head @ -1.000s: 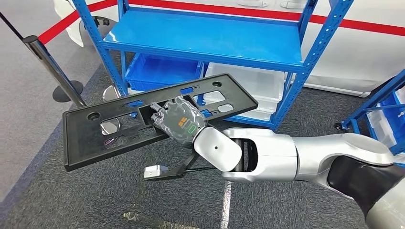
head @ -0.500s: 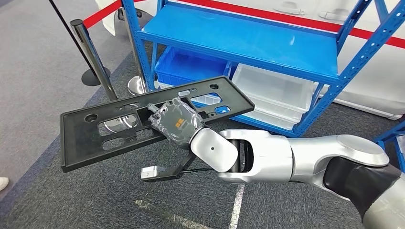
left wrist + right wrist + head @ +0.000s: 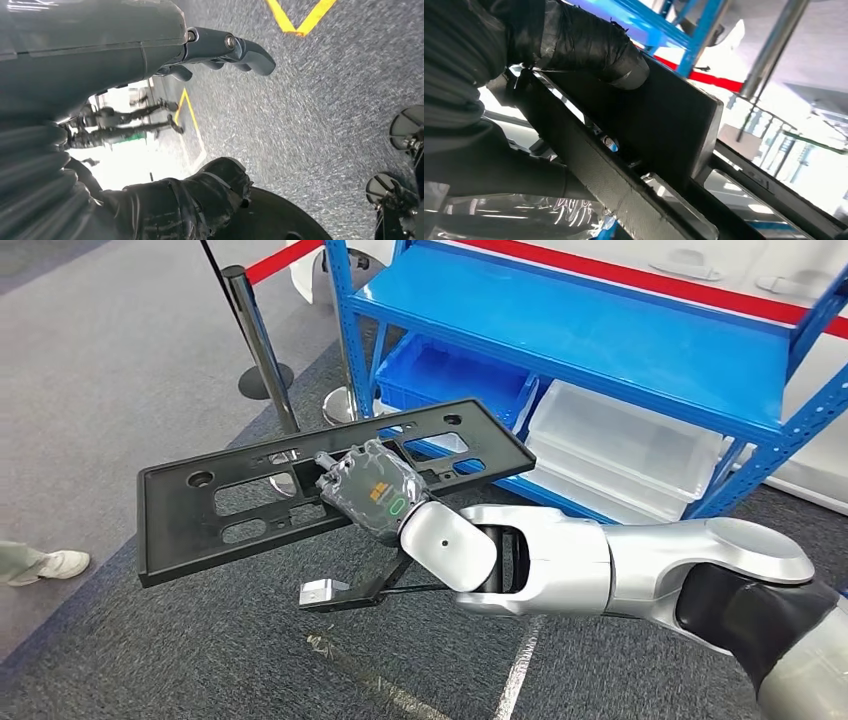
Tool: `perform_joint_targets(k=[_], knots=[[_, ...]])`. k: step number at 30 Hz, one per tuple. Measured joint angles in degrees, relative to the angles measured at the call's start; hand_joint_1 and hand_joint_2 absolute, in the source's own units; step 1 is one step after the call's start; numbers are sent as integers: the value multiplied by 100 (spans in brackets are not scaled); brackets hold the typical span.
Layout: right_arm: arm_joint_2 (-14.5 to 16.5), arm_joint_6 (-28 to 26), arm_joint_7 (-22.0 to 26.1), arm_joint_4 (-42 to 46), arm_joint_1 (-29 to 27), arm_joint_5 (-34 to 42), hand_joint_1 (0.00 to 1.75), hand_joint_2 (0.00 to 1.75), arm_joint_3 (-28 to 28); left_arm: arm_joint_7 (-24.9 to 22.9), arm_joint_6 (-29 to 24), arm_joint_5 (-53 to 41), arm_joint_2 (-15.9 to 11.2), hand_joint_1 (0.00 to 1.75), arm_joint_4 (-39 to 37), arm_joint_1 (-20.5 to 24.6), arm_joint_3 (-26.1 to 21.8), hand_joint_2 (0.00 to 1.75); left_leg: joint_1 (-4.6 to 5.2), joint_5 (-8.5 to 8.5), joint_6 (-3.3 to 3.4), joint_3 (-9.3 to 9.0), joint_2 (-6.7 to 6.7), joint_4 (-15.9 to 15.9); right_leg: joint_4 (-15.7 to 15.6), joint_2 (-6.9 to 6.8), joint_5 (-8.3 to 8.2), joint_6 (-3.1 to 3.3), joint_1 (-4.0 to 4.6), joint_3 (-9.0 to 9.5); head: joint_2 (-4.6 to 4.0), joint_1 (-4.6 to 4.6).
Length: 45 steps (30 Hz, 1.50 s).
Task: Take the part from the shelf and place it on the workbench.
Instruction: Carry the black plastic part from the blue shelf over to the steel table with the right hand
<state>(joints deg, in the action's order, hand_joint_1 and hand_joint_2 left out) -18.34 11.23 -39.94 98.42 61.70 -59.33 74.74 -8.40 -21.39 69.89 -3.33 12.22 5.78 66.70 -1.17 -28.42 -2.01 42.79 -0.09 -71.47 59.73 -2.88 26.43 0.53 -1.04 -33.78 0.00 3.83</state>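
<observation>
Gripping the black part [image 3: 240, 502], right robot hand [image 3: 372, 492]; left [image 3: 150, 55] seemingly empty (blurred).

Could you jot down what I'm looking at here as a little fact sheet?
Held part: long black panel with cut-outs, tilted, carried above the floor
Right hand: grips the panel near its middle
Left hand: holds nothing, fingers loosely curved, hangs over grey carpet
Shelf: blue metal, top level bare; blue bin and clear bin below
Nearby: barrier post; a person's shoe at the edge
</observation>
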Motion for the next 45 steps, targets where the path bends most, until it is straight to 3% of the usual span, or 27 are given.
perform_joint_targets(k=[3,4,6,7,9,11,12,14,15,17,19,20,22,24,26,28,29,31,32,34,35,37,39,41,42,43,45], knots=[[-14,24,-4,-9,18,7,175,175,-23,8,4,0,-5,0,0,2,1,175,79,332,122,-633,267,1047,1,-169,3,-23,37,1,0,4],[-24,33,-5,-10,20,7,175,175,-37,10,5,0,-8,0,0,2,1,175,110,355,169,-711,314,1205,-1,-218,3,-43,50,0,0,6],[-45,53,-7,-14,19,4,175,175,-57,15,8,1,-13,0,0,-3,0,175,133,375,247,-701,225,1264,-24,-314,-5,-102,61,15,0,12],[-56,62,-7,-16,17,3,175,175,-62,16,9,1,-13,0,0,-11,0,175,121,402,276,-711,172,1301,-14,-291,14,-136,54,20,0,13],[-91,79,-9,-20,17,-2,175,175,-80,16,17,1,-11,0,0,-15,0,175,82,464,345,-741,77,1385,220,-64,202,-183,42,-73,0,22],[-138,109,-10,-24,-3,-8,175,175,-98,24,32,0,-8,0,0,-7,1,175,60,498,386,-731,-22,1408,877,198,557,-198,32,-370,0,33],[-162,127,-10,-26,-25,-9,175,175,-102,30,40,-1,-9,0,0,0,1,175,58,506,397,-717,-87,1405,1221,248,691,-206,30,-528,0,38],[-197,156,-10,-31,-70,-10,175,175,-102,40,55,-2,-10,0,0,5,1,175,53,511,400,-702,-242,1386,1443,280,658,-226,10,-630,0,39],[-209,168,-10,-33,-80,-10,175,175,-103,42,61,-2,-10,0,0,3,1,175,47,506,392,-700,-325,1365,1235,305,489,-235,-9,-533,0,40],[-237,181,-11,-37,-83,-10,175,175,-107,33,68,-2,-10,0,0,-2,1,175,39,481,344,-658,-479,1285,521,542,139,-248,-63,-211,0,40],[-263,182,-12,-40,-90,-9,175,175,-112,18,68,-3,-10,0,0,3,1,175,27,476,264,-562,-612,1208,111,767,39,-241,-84,-36,0,35],[-269,181,-12,-41,-96,-8,175,175,-113,11,67,-3,-10,0,0,3,1,175,17,495,220,-518,-678,1198,83,780,62,-226,-70,-29,0,33],[-274,178,-12,-44,-101,-6,175,175,-115,-3,62,-4,-14,0,0,-17,4,175,-13,532,147,-465,-763,1212,51,635,40,-168,-69,-21,0,36],[-274,173,-12,-48,-93,-4,175,175,-119,-19,57,-4,-16,0,1,-30,11,175,9,402,95,-337,-509,985,1,477,11,-95,-92,13,0,-3],[-275,171,-12,-50,-90,-1,175,175,-124,-28,56,-4,-16,0,2,-16,16,175,25,92,52,-21,-149,341,-20,315,7,-51,-75,32,0,-44],[-279,172,-12,-54,-94,2,175,175,-126,-29,56,-4,-17,0,2,-3,19,175,12,-85,30,264,-44,-229,-20,144,18,-37,-55,32,0,-46],[-279,173,-12,-55,-96,3,175,175,-126,-29,55,-5,-17,0,2,-2,21,175,11,-38,30,274,-27,-257,-19,64,26,-37,-52,35,0,-47],[-279,173,-10,-57,-95,3,175,175,-126,-30,47,-5,-20,0,2,-4,24,175,15,276,54,-31,64,284,-19,-85,48,-50,-50,60,0,-47],[-279,174,-10,-56,-91,3,175,175,-127,-29,40,-5,-22,0,2,-2,25,175,47,400,77,-249,188,666,-19,-152,64,-68,-36,76,0,-47],[-280,180,-10,-56,-83,4,175,175,-140,-15,26,-4,-26,0,2,10,25,175,108,509,158,-508,354,1152,-20,-275,96,-116,0,102,0,-47],[-280,184,-10,-55,-80,4,175,175,-147,-2,22,-4,-28,0,2,15,25,175,137,488,197,-526,355,1210,-29,-338,108,-144,21,115,0,-47],[-277,197,-9,-54,-79,3,175,175,-155,33,17,-4,-31,0,2,8,25,175,123,506,271,-522,202,1240,-48,-421,138,-207,26,151,0,-44],[-276,216,-10,-49,-79,-3,175,175,-163,69,16,-5,-31,0,2,-3,25,175,93,533,345,-557,70,1300,145,-180,297,-253,8,89,0,-31],[-285,236,-12,-45,-91,-11,175,175,-177,103,20,-6,-30,0,2,-2,25,175,81,546,408,-572,-45,1326,780,172,612,-252,5,-214,0,-11],[-288,245,-12,-44,-107,-14,175,175,-181,115,22,-6,-31,0,2,2,25,175,84,546,429,-571,-114,1323,1155,248,745,-247,11,-415,0,-7],[-290,254,-10,-44,-126,-15,175,175,-182,124,25,-6,-31,0,2,5,26,175,88,543,434,-570,-192,1316,1424,279,795,-245,17,-573,0,-7],[-291,269,-8,-44,-155,-15,175,175,-182,134,29,-6,-33,0,2,11,27,175,94,531,433,-571,-369,1285,1351,311,560,-234,16,-618,0,-7]])
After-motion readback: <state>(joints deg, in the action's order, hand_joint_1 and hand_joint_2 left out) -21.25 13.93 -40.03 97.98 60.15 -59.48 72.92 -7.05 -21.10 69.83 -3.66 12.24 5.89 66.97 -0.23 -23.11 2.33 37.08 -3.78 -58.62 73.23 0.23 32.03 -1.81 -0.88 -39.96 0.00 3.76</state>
